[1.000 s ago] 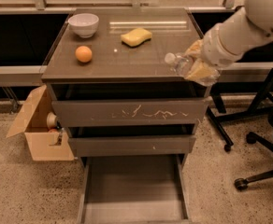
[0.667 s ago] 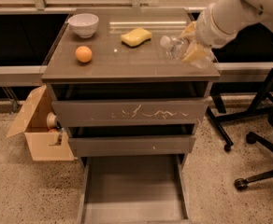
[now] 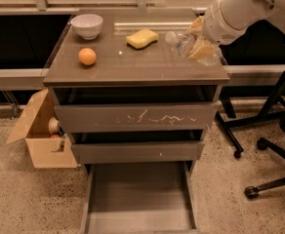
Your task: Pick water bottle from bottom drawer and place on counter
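The hand (image 3: 199, 42) was pinching the water bottle (image 3: 180, 42) by its lower half, with the bottle lying sideways and its white cap pointing toward 9 o'clock. Compared with a second earlier, hand and bottle had shifted toward 12 o'clock, from the front right edge to over the right middle part of the tabletop (image 3: 132, 65). Whether the bottle touched the surface could not be told. At 9 o'clock of the bottle lay the yellow sponge (image 3: 142, 38), unmoved, with the orange (image 3: 87, 56) and white bowl (image 3: 87, 25) farther out. Below, the bottom drawer (image 3: 137, 199) stood pulled out.
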Controlling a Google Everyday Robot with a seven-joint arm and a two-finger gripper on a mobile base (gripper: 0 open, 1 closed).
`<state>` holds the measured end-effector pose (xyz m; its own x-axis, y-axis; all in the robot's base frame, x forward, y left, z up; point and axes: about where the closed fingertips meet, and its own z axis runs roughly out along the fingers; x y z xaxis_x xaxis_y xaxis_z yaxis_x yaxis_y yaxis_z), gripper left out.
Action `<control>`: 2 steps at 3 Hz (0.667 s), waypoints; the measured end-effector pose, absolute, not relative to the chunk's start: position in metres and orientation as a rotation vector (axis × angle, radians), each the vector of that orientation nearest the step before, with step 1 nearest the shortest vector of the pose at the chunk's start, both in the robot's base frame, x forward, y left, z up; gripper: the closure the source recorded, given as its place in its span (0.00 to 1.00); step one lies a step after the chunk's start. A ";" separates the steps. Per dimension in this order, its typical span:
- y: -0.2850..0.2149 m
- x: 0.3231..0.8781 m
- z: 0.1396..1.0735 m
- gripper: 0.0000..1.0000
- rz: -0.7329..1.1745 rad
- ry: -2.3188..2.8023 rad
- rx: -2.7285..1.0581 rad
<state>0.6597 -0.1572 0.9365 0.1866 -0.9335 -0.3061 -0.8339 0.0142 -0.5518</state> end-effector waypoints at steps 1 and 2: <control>-0.150 0.681 0.933 1.00 -0.196 1.669 -1.833; -0.144 0.715 0.917 1.00 -0.170 1.739 -1.844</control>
<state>0.7150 -0.1443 0.9169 0.1365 -0.9446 -0.2984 -0.8689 0.0305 -0.4941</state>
